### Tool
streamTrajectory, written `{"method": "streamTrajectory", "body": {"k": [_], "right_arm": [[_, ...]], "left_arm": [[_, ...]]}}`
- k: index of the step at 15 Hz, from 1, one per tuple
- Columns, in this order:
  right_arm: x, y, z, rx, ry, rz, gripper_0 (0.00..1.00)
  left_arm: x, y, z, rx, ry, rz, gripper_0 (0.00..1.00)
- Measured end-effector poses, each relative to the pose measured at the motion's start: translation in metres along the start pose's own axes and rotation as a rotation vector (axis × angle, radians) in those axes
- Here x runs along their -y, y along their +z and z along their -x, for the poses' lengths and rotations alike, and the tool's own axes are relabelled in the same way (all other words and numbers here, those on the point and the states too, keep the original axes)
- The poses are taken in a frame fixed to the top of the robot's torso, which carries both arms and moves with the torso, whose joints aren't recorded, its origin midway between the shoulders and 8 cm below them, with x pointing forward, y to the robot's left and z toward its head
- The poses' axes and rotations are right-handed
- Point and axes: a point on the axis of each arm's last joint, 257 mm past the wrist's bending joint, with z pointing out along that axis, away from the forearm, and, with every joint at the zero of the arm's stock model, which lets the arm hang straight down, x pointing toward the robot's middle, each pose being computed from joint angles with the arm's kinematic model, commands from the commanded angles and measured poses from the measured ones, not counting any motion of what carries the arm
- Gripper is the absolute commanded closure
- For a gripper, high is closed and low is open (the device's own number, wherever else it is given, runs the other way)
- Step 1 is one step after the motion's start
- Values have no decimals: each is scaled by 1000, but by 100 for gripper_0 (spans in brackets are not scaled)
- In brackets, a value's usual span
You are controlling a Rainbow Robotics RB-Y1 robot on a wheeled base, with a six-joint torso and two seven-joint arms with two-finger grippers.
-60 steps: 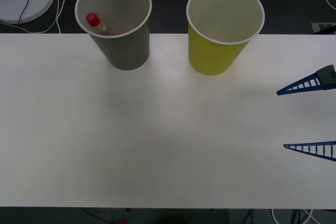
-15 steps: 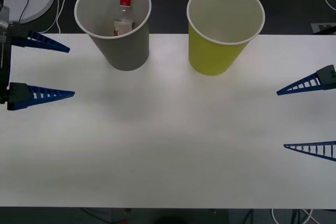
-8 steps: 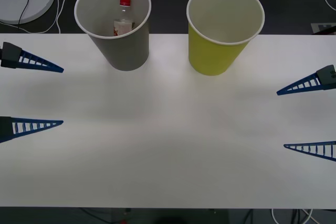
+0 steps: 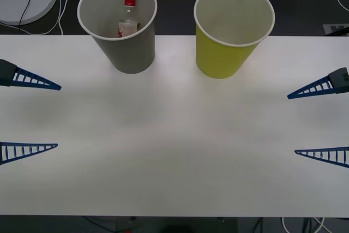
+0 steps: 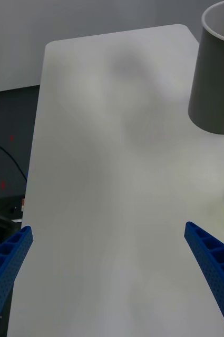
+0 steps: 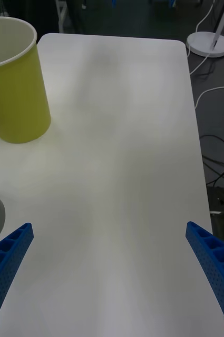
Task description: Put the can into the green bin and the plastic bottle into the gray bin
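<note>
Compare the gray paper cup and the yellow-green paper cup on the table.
The gray tapered paper cup holds a small clear plastic bottle with a red cap; the yellow-green tapered paper cup shows a bare pale inside. The gray cup stands toward the robot's left, the yellow-green cup toward its right. Both stand upright, white-rimmed, similar in size.

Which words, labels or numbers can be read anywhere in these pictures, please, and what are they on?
No text can be read.
The plastic bottle inside the gray bin carries a red-and-white label, but its print is too small to make out.
The green bin, the table and the blue fingers of both grippers bear no markings.
</note>
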Motion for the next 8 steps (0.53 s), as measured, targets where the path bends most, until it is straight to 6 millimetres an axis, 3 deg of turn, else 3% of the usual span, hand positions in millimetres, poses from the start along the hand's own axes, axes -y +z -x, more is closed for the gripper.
{"method": "streamTrajectory", "body": {"k": [8], "right_arm": [[0, 0, 0, 0, 0, 0, 0]], "left_arm": [[2, 0, 3, 22, -16, -3, 0]]}}
